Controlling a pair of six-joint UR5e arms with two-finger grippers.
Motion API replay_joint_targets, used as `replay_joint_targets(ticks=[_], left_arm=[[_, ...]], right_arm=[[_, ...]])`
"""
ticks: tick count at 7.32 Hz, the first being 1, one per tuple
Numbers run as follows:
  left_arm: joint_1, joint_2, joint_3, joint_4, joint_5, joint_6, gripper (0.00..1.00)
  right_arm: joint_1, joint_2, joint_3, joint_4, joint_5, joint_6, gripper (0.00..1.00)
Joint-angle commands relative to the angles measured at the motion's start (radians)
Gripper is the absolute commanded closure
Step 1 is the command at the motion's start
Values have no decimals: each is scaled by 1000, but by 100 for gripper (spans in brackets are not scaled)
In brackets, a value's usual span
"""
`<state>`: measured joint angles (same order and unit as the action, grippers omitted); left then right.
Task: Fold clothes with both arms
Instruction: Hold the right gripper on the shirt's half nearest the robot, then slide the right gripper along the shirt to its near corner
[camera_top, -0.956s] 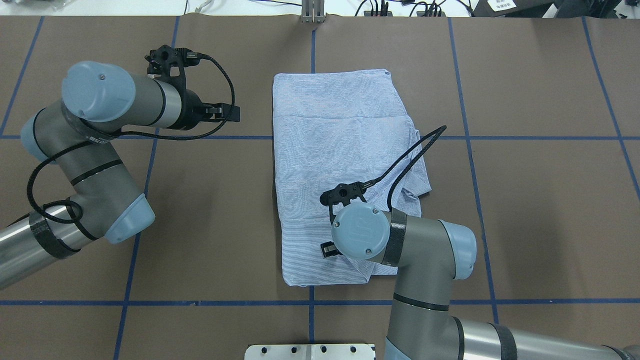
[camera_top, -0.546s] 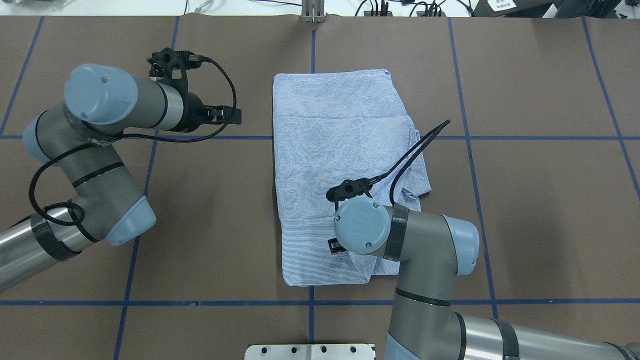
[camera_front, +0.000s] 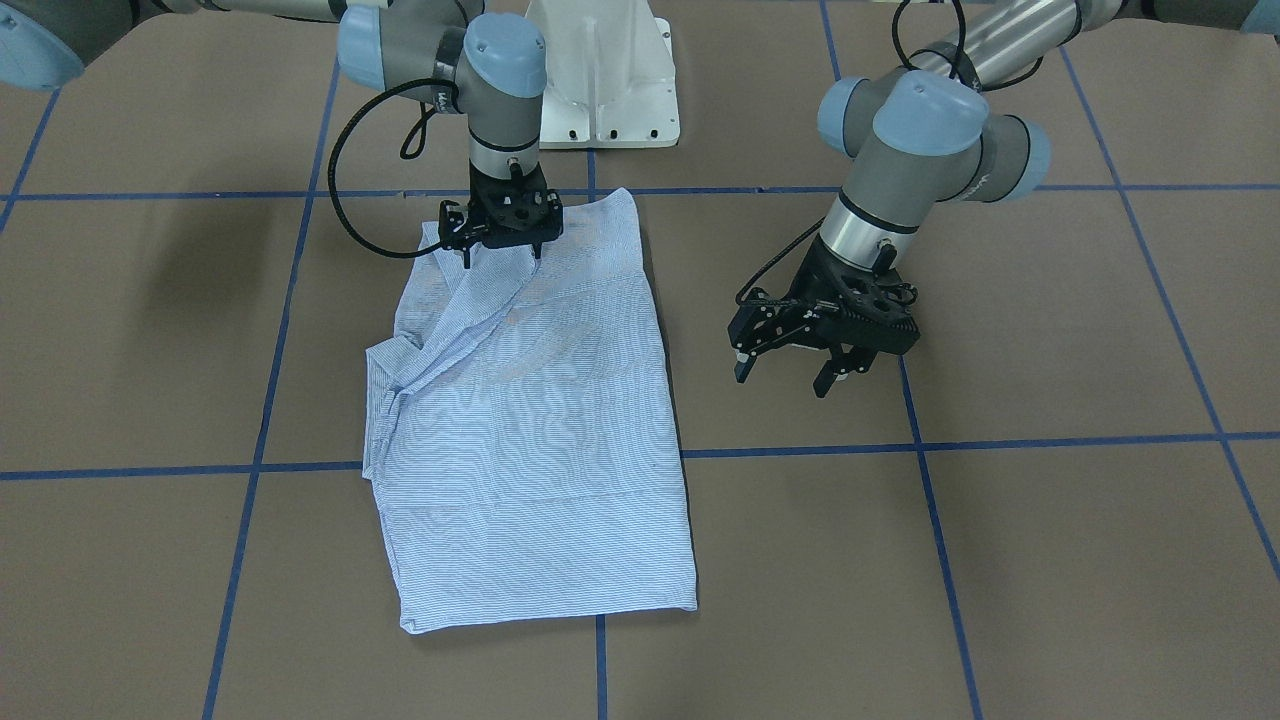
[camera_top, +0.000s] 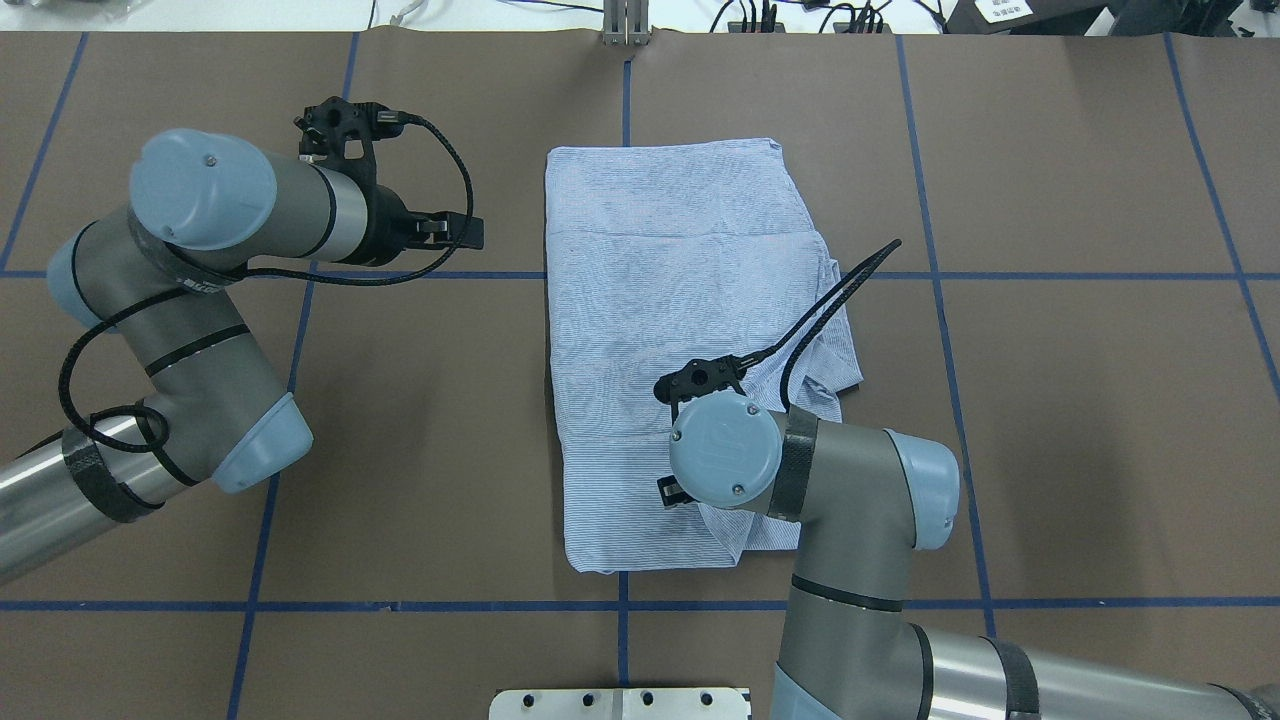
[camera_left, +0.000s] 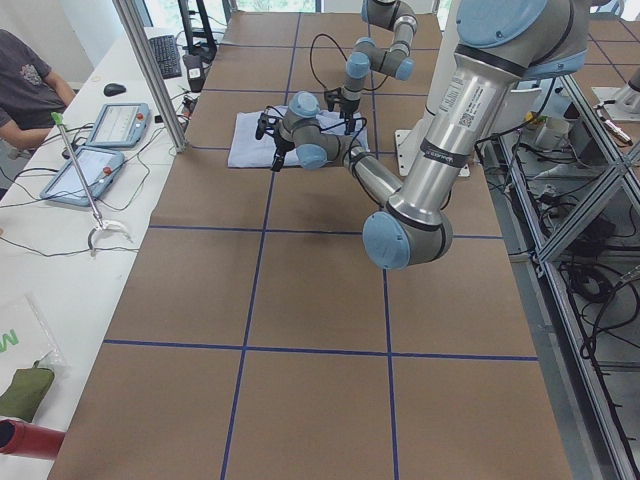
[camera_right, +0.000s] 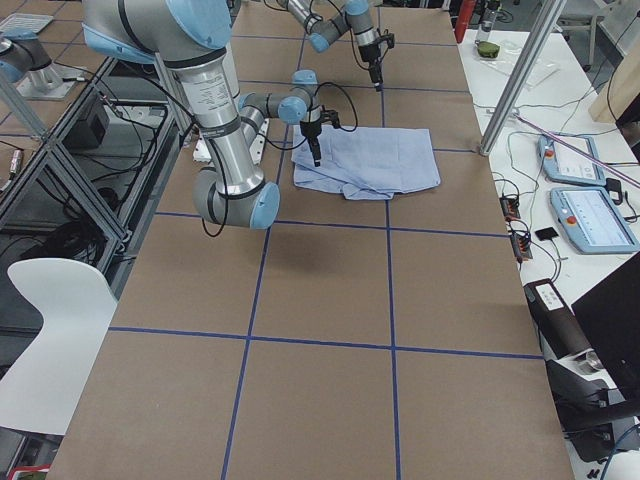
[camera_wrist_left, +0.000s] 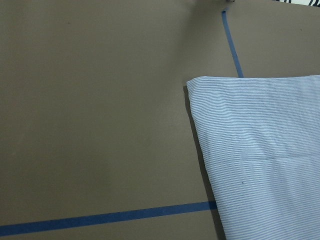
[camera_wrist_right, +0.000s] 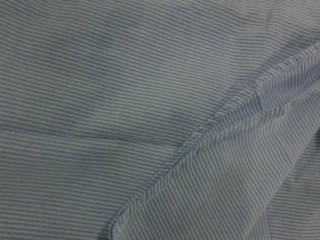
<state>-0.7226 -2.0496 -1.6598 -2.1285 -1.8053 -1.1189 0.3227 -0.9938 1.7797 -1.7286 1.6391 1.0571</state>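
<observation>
Nearest the robot, the white pedestal base (camera_front: 600, 80) sits at the bench (camera_top: 1050, 420) edge. Just beyond it lies the near end of the shirt (camera_top: 660, 300).

The right hand (camera_front: 503, 258) points straight down over this near end, right of the shirt's middle line. Its two fingers are spread apart. Their tips are at the cloth or just above it; I cannot tell whether they touch. Nothing is pinched between them. The right wrist view is filled with striped fabric, crossed by a stitched hem (camera_wrist_right: 190, 145) that runs diagonally.

The shirt is light blue with fine white stripes, folded into a rough rectangle whose long side runs near to far. It lies flat on the brown bench, about at the centre, across one of the blue tape lines (camera_top: 1100, 276). The left edge is straight and clean. On the right side, about halfway along, loose layers bunch up and stick out past the rectangle's outline. A shallow crease crosses the cloth toward the far end. The far edge is straight, with neat corners.

The left hand (camera_front: 782, 378) hangs over bare bench to the left of the shirt, beside its far half and clear of it. Its fingers are spread wide and hold nothing. The left wrist view shows the shirt's far left corner lying flat on the bench.
</observation>
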Motion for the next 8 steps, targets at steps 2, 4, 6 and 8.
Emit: replay_joint_targets(ticks=[2,4,6,8], left_arm=[[2,-1,0,1,0,-2,0],[2,-1,-2,-1,1,-2,0],[2,2,-5,1,1,-2,0],[2,5,-6,-1,1,-2,0]], right_arm=[[7,-55,70,-25,4,-2,0],[-4,-55,69,-23,2,0,8],[-19,-42,64,-11,1,12,8],[-30,-40,60,32,-1,15,31]])
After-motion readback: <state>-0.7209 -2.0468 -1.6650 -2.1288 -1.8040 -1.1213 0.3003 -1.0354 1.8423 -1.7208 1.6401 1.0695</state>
